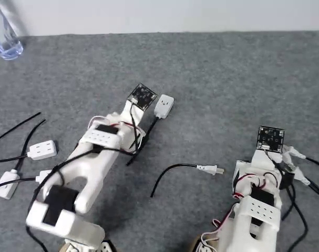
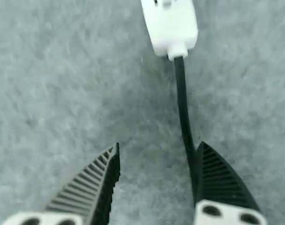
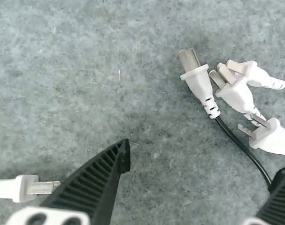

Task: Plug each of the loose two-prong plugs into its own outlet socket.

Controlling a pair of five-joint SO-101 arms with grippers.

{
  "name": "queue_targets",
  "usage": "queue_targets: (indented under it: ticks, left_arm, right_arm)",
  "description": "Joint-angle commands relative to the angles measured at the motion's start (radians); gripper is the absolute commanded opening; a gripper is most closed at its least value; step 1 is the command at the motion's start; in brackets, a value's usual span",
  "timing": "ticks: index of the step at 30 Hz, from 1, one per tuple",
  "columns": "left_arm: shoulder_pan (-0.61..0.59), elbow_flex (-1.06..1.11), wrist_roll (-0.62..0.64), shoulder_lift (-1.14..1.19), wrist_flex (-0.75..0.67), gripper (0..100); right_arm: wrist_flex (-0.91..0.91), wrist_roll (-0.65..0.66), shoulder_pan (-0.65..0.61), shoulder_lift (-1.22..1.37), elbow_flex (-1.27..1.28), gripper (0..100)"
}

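While the left gripper (image 2: 156, 173) sits part open at the cord end of the outlet socket (image 2: 170, 28), I'd pinch the socket's body rather than its black cord (image 2: 182, 108), with the right gripper (image 3: 205, 157) spread over two-prong plugs (image 3: 198, 86) well apart from it.

On the table (image 1: 212, 68), the left arm (image 1: 91, 163) stretches from the near left toward the centre. Its gripper (image 2: 158, 147) stops just short of a socket (image 1: 163, 105), whose cord (image 2: 182, 103) runs close past one finger. A second socket (image 1: 42, 149) and a third socket (image 1: 6, 185) lie at the left edge. A lone plug (image 1: 211, 169) lies between the arms. Four plugs (image 3: 234, 91) bunch just right of the right arm (image 1: 259, 205), at the near right. A bottle (image 1: 7, 44) stands far left.
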Motion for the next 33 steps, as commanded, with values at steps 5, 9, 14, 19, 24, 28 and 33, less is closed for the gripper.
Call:
queue_targets:
  ticks: [5,9,14,19,24,28,33]
  left_arm:
    - [0.084,-0.134,0.014,0.066,0.012,24]
    - [0.083,-0.236,0.014,0.129,0.081,24]
    - [0.084,-0.461,0.014,0.285,0.287,24]
    - [0.083,-0.631,0.014,0.408,0.448,24]
    - [0.091,-0.659,0.006,0.431,0.477,17]
    - [0.092,-0.659,0.005,0.433,0.483,3]
    - [0.109,-0.654,-0.083,0.436,0.546,1]
  right_arm:
    - [-0.024,0.023,-0.027,0.007,-0.081,44.8]
    - [-0.024,0.058,-0.041,0.008,-0.08,44.8]
    - [-0.024,0.06,-0.041,0.008,-0.08,44.8]
    - [-0.024,0.063,-0.05,0.008,-0.078,44.8]
    - [-0.024,0.064,-0.05,0.008,-0.077,44.8]
    - [-0.024,0.064,-0.05,0.008,-0.077,44.8]
    - [-0.024,0.064,-0.051,0.008,-0.077,44.8]
